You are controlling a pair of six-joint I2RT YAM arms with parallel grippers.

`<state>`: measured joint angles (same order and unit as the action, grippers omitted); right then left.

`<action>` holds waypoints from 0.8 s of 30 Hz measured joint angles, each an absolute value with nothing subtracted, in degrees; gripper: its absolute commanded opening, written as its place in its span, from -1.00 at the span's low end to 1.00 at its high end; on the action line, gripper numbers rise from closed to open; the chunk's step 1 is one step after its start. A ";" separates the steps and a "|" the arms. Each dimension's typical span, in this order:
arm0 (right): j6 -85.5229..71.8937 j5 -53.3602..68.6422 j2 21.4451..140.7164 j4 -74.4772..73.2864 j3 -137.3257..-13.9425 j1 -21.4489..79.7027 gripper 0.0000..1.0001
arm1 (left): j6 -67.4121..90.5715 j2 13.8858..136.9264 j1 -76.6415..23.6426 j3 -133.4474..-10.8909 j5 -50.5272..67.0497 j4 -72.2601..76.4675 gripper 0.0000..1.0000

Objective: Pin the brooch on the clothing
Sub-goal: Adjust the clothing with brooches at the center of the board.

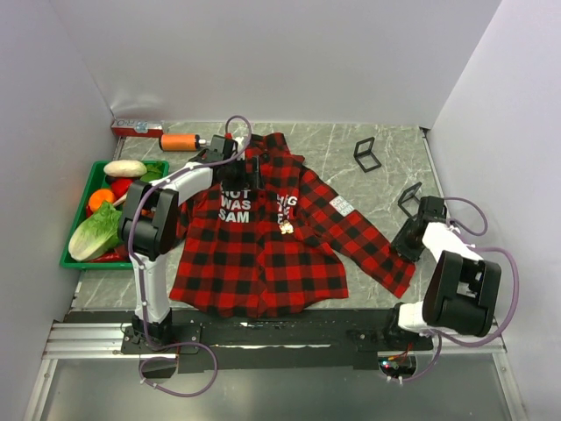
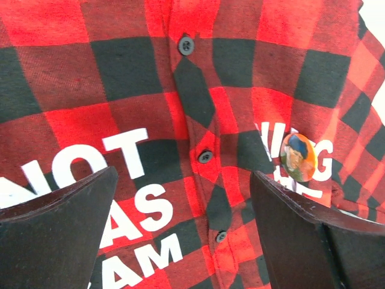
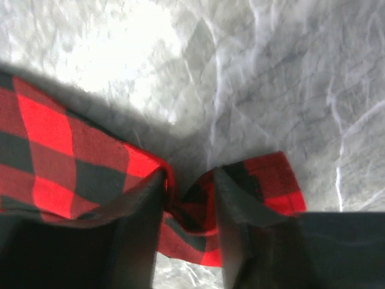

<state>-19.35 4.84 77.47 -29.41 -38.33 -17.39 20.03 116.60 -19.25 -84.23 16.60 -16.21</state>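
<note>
The brooch [image 2: 298, 157], a round picture badge, sits on the white lettering of the shirt [image 1: 263, 254], which lies spread front up in the middle of the table [image 1: 386, 189]. The left gripper [image 2: 183, 176] hangs over the chest, jaws wide and holding nothing. The right gripper [image 3: 189, 177], jaws narrow, pinches the bunched end of a sleeve [image 3: 54, 144] at the table's right side. A green tray [image 1: 70, 261] of vegetables lies left of the shirt.

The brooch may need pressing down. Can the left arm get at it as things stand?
Probably yes: the left claw hangs open above the shirt, and the brooch lies uncovered on the lettering beside one finger.
</note>
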 measured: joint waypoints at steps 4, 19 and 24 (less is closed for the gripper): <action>-18.81 3.60 81.01 -29.98 -41.06 -17.39 -1.00 | 19.35 116.77 -18.81 -84.23 16.05 -16.34 0.93; -14.85 -10.66 92.31 -32.32 -54.68 -17.93 -1.00 | 19.22 119.63 -15.27 -84.12 16.64 -14.52 0.93; -13.67 -14.02 96.49 -32.64 -58.78 -18.63 -1.00 | 19.18 119.68 -15.18 -84.12 16.60 -14.33 0.93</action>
